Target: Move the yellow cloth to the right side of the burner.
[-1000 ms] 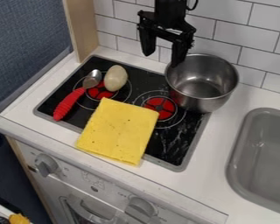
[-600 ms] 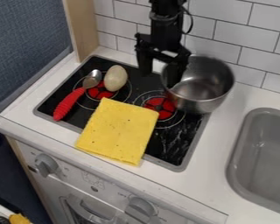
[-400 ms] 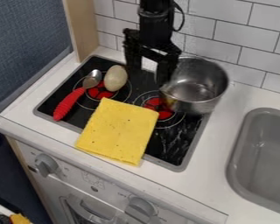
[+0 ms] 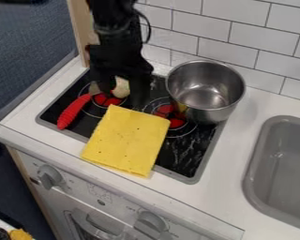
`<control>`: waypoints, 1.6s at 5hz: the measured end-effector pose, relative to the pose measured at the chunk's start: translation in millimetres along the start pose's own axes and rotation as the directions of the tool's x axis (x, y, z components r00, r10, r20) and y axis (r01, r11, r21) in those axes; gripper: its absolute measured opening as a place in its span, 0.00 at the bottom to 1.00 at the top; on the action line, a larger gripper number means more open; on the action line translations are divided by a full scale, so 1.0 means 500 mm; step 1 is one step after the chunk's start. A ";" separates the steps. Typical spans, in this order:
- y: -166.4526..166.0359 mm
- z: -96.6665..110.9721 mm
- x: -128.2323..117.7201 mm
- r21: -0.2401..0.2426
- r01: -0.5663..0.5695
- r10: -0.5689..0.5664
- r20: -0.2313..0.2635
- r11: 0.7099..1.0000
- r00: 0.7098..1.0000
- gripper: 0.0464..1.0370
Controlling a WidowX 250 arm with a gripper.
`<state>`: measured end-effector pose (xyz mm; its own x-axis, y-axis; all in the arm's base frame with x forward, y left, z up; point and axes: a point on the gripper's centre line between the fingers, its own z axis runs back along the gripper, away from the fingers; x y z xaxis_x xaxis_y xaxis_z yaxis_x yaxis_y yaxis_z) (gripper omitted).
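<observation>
Yellow cloth (image 4: 126, 140) lies flat on the front-mid pt of the blk cooktop (image 4: 187, 152), its near end past the grey trim, onto the white counter (image 4: 221, 187). Its far edge sits btwn the 2 red burner ctrs, just beside the R one (image 4: 176, 123). Arm (image 4: 115, 21) comes in from the top, L of ctr; gripper (image 4: 122, 97) is over the back L pt of the cooktop, just behind the cloth. Jaws are spread, a gap btwn them w/ a pale egg (image 4: 121, 89) showing thru, partly hidden; can't tell if they touch it. Spoon w/ red handle (image 4: 73, 112) lies at the L side, its bowl end partly hidden by the gripper. Metal pot (image 4: 206, 91) stands upright at the back R of the cooktop. Grey sink (image 4: 256, 176) is farther R; knobs (image 4: 49, 177) on the front panel below.
</observation>
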<state>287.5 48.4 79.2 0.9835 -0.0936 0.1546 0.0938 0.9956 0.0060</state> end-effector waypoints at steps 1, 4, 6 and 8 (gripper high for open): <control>0.021 -0.072 -0.018 -0.003 -0.048 0.048 -0.060 0.999 0.997 0.96; -0.005 -0.146 -0.016 0.004 -0.021 0.022 -0.041 1.000 0.999 0.96; -0.135 -0.139 -0.036 -0.028 0.007 -0.010 -0.098 1.000 0.995 0.96; -0.226 -0.140 -0.015 -0.053 -0.037 0.030 -0.130 0.998 0.991 0.96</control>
<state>280.4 -64.1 8.3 0.9976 -0.0638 0.0252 0.0651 0.9965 -0.0523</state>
